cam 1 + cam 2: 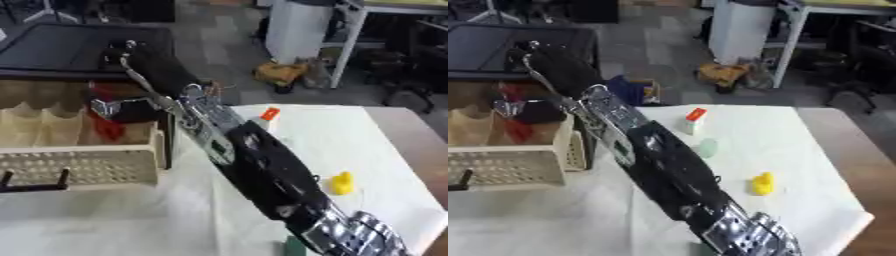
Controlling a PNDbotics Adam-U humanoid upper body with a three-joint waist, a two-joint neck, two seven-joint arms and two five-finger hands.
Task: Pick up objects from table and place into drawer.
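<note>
On the white table [367,145], the right hand [118,107] hung over the drawer [83,165], fingers open, a red thing [108,127] just below them.

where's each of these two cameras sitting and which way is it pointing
Left eye view: in the robot's head, looking down over the white table toward the drawer at left; the right arm crosses from lower right, its hand over the drawer near something red.
Right eye view: same head, same downward look, the arm crossing alike; more table shows beyond the drawer.
Shared: the yellow object, the orange-capped object, the drawer, the arm.
</note>
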